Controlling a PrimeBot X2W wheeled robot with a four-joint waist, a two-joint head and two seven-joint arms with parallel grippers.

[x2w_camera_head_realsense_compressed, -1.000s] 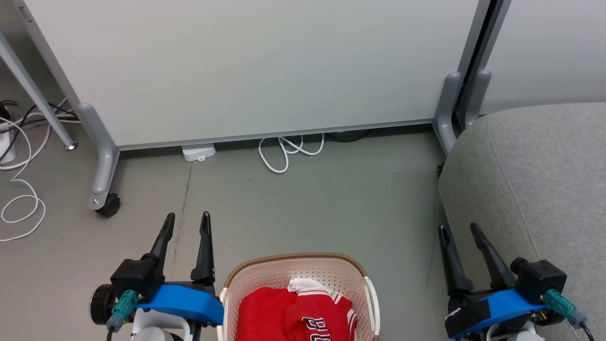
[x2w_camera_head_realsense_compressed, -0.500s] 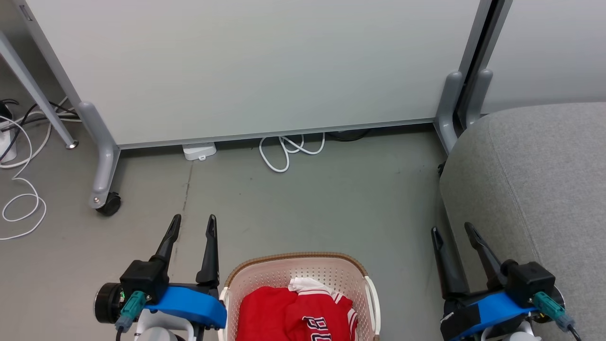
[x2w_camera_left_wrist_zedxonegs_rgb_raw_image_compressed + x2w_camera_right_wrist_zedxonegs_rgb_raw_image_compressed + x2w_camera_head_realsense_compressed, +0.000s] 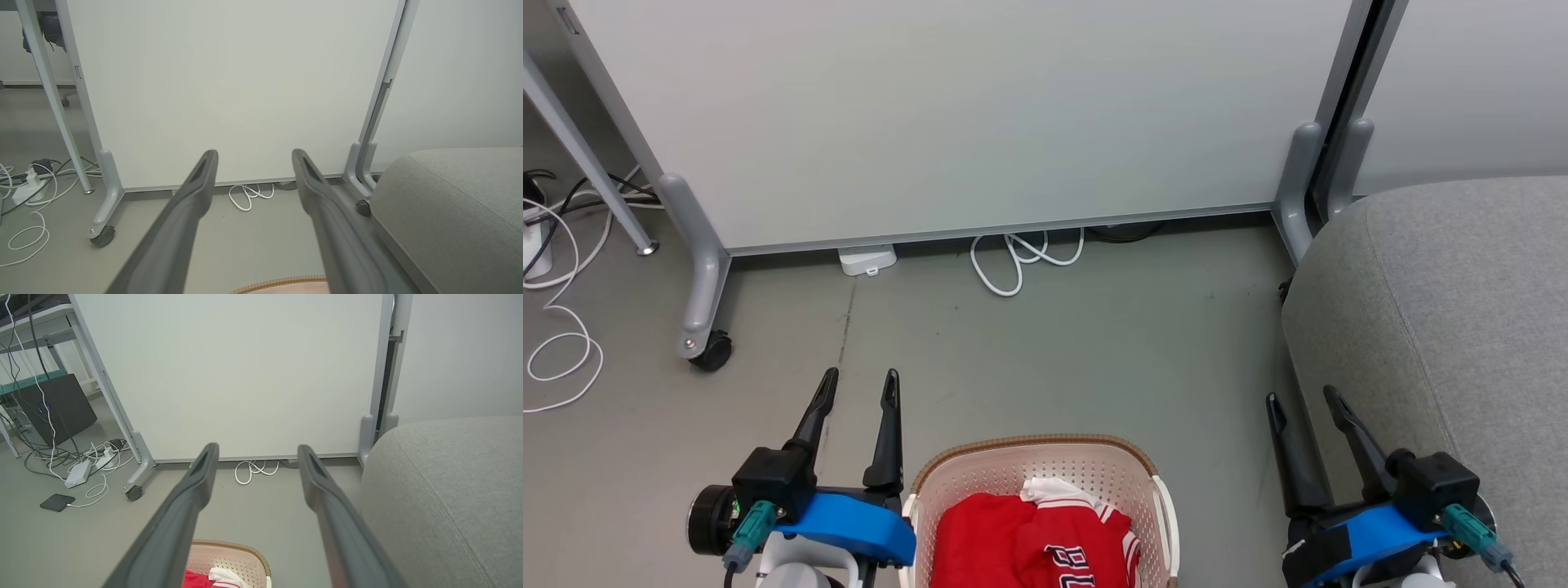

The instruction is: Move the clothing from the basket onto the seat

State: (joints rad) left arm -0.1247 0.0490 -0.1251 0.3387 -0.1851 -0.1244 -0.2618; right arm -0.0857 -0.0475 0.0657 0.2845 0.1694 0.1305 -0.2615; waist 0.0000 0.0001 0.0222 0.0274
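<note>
The red clothing (image 3: 1033, 543) lies bunched in the cream basket (image 3: 1005, 472) at the bottom middle of the head view; a jersey with white striped trim and dark lettering is on top. The grey seat (image 3: 1454, 327) fills the right side. My left gripper (image 3: 861, 382) stands open just left of the basket, above the floor. My right gripper (image 3: 1300, 398) stands open between the basket and the seat's edge. Both hold nothing. In the right wrist view the clothing (image 3: 196, 580) and basket (image 3: 237, 557) show at the bottom, with the seat (image 3: 449, 490) to the right.
A white partition panel (image 3: 964, 114) on grey wheeled legs (image 3: 698, 286) stands ahead. White cables (image 3: 1017, 257) and a small white box (image 3: 867, 261) lie at its foot, more cables (image 3: 556, 327) at far left. Grey floor (image 3: 1078, 359) lies between basket and panel.
Both grippers have shifted slightly: the left a little right and down in the head view, the right a little left and down. Basket and clothing have not moved.
</note>
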